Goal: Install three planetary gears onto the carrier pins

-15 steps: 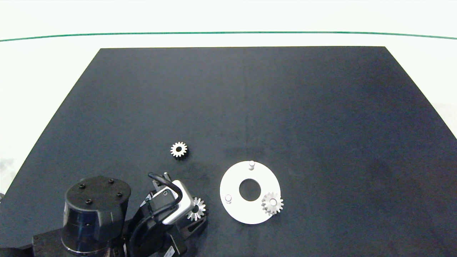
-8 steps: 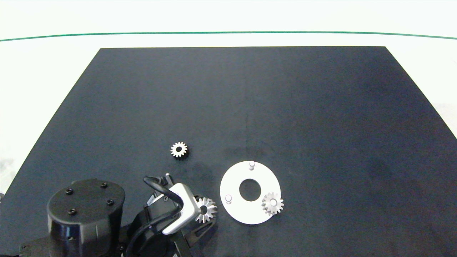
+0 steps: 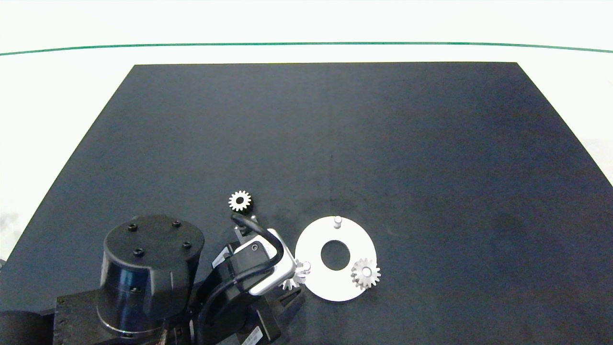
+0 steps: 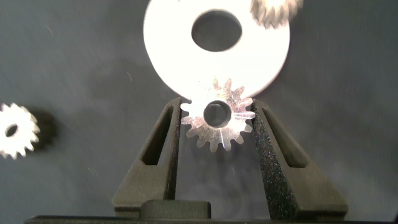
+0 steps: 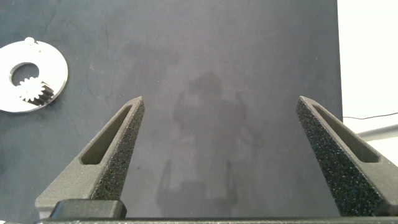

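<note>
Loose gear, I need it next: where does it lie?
In the head view, the loose gear lies on the black mat, left of and beyond the white disc.

white disc [image 3: 316,282] showing flat white on the black mat [image 3: 335,143]. three gears [image 3: 366,273] gleaming silvery, the one beyond the disc [image 3: 239,200] showing a dark centre hole. pins [image 3: 337,221] reading whitish. green line [image 3: 306,44] running past the mat across the pale table [image 3: 306,24].

Disc [image 3: 335,283] lay on tabletop [image 3: 431,167]; one gear [image 3: 366,273] sat on its right pin; another gear [image 3: 240,200] lay left, behind; third gear [image 4: 217,115] at disc's left edge.
</note>
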